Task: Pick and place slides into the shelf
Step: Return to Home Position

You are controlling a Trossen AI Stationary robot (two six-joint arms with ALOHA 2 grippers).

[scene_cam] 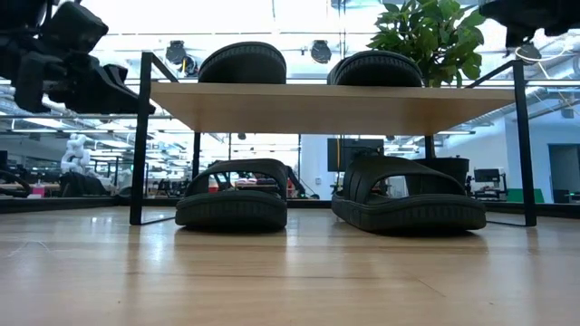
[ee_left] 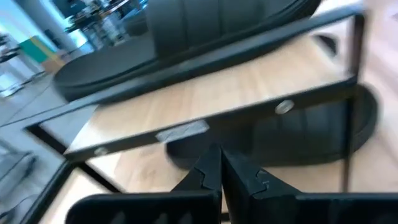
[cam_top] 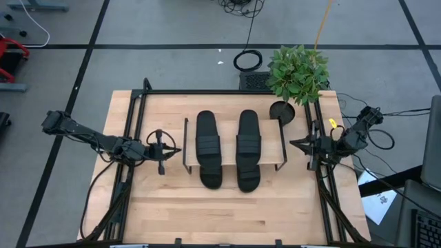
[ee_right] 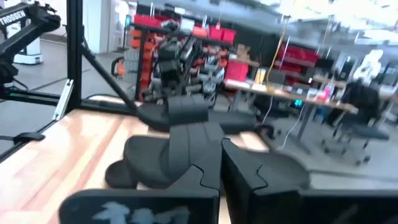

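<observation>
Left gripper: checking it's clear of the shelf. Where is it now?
High view: the left gripper is on the table's left side, shut, tips just short of the shelf's left end frame.

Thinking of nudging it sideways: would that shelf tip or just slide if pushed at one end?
Probably skids: the shelf sits low and wide on thin frames. It looks light, so may shift easily, though two slides on top add weight.

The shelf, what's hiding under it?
Two black slides sit side by side under the shelf. From above, the shelf and the pair on top cover most of them.
</observation>
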